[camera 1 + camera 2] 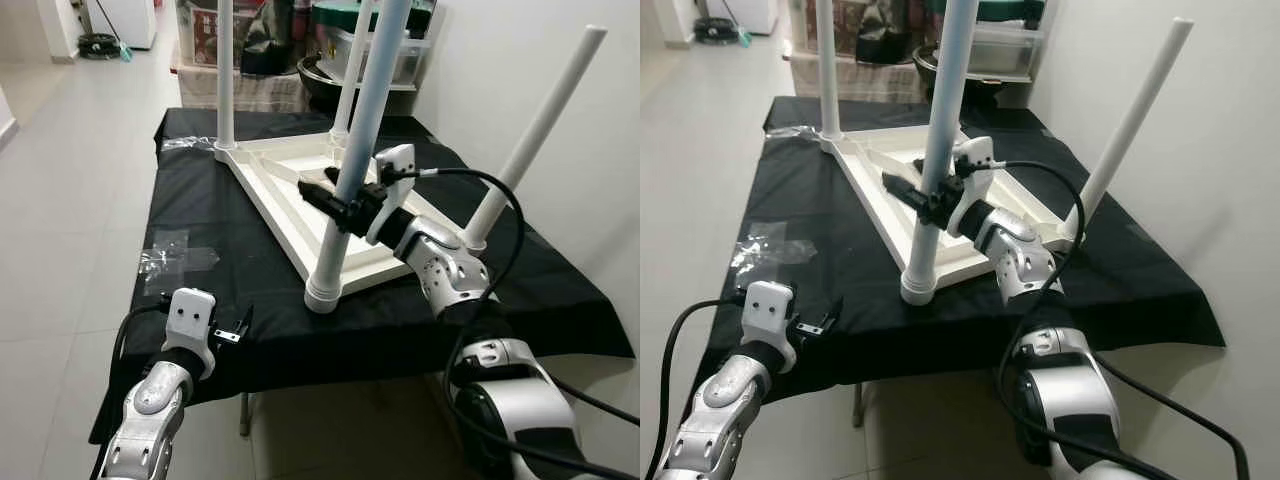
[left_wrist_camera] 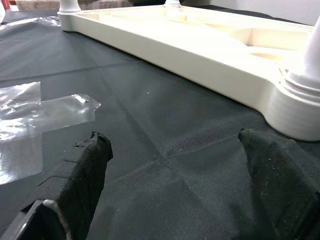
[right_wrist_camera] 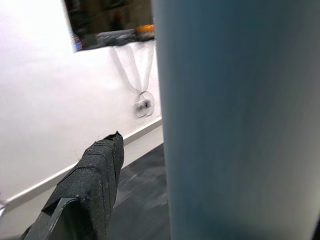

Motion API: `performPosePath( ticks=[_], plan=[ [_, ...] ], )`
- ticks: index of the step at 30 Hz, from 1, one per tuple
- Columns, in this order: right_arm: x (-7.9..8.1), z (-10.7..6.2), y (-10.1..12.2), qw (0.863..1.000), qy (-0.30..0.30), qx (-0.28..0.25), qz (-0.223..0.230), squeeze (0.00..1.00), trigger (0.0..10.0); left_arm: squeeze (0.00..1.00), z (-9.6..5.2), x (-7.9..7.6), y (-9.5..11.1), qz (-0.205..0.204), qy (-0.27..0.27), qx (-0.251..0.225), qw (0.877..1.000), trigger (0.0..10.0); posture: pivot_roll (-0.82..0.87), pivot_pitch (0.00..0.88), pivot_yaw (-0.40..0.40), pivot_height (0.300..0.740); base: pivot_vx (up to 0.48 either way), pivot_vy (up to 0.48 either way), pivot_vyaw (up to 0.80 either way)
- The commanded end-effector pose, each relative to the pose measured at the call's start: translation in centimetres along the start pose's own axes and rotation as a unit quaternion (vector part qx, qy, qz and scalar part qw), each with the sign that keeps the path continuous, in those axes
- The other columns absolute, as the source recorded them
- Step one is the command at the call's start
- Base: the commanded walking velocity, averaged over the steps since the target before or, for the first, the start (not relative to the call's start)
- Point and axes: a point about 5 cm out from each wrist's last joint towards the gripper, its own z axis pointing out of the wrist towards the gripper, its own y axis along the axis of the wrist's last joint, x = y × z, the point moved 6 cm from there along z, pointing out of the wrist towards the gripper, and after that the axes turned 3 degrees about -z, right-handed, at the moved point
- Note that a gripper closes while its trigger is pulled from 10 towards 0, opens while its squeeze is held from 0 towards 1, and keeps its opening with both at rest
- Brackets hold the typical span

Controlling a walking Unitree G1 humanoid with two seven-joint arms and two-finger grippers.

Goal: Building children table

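Legs point upward from the cream-white plastic children's table top [image 1: 300, 185], which lies upside down on the black cloth-covered work table [image 1: 560, 290]. Four white tubular legs stand in its corner sockets. The near leg, a long white plastic tube [image 1: 365, 130], rises from the near corner socket [image 1: 323, 293] with its long axis close to vertical, leaning slightly away from the robot towards the top of the view.

The right gripper [image 1: 342, 205] is the one at work. It reaches in from the robot's right, roughly level, and meets the near leg partway up its length, so the fingers lie crosswise to the tube. In the right wrist view the tube [image 3: 235, 120] stands right against the camera, with one black finger [image 3: 92, 180] beside it. The fingers are open on either side of the tube, not closed on it.

The left gripper [image 1: 236, 331] hovers low at the near edge of the black cloth, well apart from the leg and lower than the right gripper. Its fingers [image 2: 85, 170] are spread wide and hold nothing. In its wrist view the socket [image 2: 300, 105] lies ahead and to one side. A sheet of clear crumpled plastic wrap [image 1: 170, 255] lies flat on the cloth nearby.

Seating or twisting the leg into its socket would most likely fall to the right arm, since it is already at the tube.
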Motion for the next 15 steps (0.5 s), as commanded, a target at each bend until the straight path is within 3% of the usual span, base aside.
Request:
performPosePath(
  ticks=[1,2,3,4,6,8,10,11,12,13,14,15],
  plan=[
    [2.4,0.9,-1.0,0.997,0.075,0.025,-0.002,0.0,10.0,0.0,0.0,0.2,-0.2,0.006,0.003,0.002,1.0,10.0,0.1,0.0,-0.186,0.74,0.0,0.0,0.0],
    [2.4,0.9,-1.0,0.997,0.075,0.025,-0.002,0.0,10.0,0.0,0.0,0.2,-0.2,0.006,0.003,0.002,1.0,10.0,0.1,0.0,-0.186,0.74,0.0,0.0,0.0],
    [4.2,0.8,-1.5,0.991,0.133,0.028,-0.002,0.0,6.4,0.0,-0.2,0.2,-0.2,0.006,0.004,0.002,1.0,10.0,0.1,0.0,-0.189,0.74,0.0,0.0,0.0],
    [6.1,0.4,-1.8,0.982,0.185,0.025,0.001,0.0,0.0,0.0,-0.2,0.3,-0.2,0.006,0.005,0.002,1.0,10.0,0.1,0.0,-0.187,0.74,0.0,0.0,0.0],
    [8.1,-0.1,-2.9,0.97,0.239,0.035,0.0,0.0,0.0,0.0,-0.3,0.2,-0.3,0.007,0.005,0.003,1.0,10.0,0.1,0.0,-0.182,0.74,0.0,0.0,0.0],
    [8.4,-0.2,-3.4,0.969,0.242,0.044,-0.004,0.0,0.0,0.0,-0.3,0.2,-0.3,0.007,0.005,0.003,1.0,10.0,0.1,0.0,-0.182,0.74,0.0,0.0,0.0],
    [7.8,0.3,-4.4,0.976,0.207,0.071,-0.007,0.0,0.0,0.0,-0.2,0.2,-0.3,0.007,0.004,0.003,1.0,10.0,0.1,0.0,-0.182,0.74,0.0,0.0,0.0],
    [6.1,1.1,-5.9,0.986,0.129,0.106,-0.009,0.0,0.0,0.0,-0.2,0.2,-0.3,0.007,0.003,0.004,1.0,10.0,0.09,0.0,-0.175,0.74,0.0,0.0,0.0],
    [6.1,1.1,-5.9,0.986,0.129,0.106,-0.009,0.0,0.0,0.0,-0.2,0.2,-0.3,0.007,0.003,0.004,1.0,10.0,0.09,0.0,-0.175,0.74,0.0,0.0,0.0],
    [0.9,1.1,-9.1,0.979,-0.091,0.182,-0.01,0.0,0.0,0.0,0.0,0.2,-0.2,0.008,0.001,0.003,1.0,10.0,0.08,0.0,-0.167,0.74,0.0,0.0,0.0],
    [-0.3,0.6,-9.8,0.969,-0.145,0.199,-0.013,0.0,0.0,0.0,0.0,0.2,-0.2,0.008,0.001,0.003,1.0,10.0,0.08,0.0,-0.167,0.74,0.0,0.0,0.0],
    [-0.3,0.6,-9.8,0.969,-0.145,0.199,-0.013,0.0,0.0,0.0,0.0,0.2,-0.2,0.008,0.001,0.003,1.0,10.0,0.08,0.0,-0.167,0.74,0.0,0.0,0.0]
  ],
)
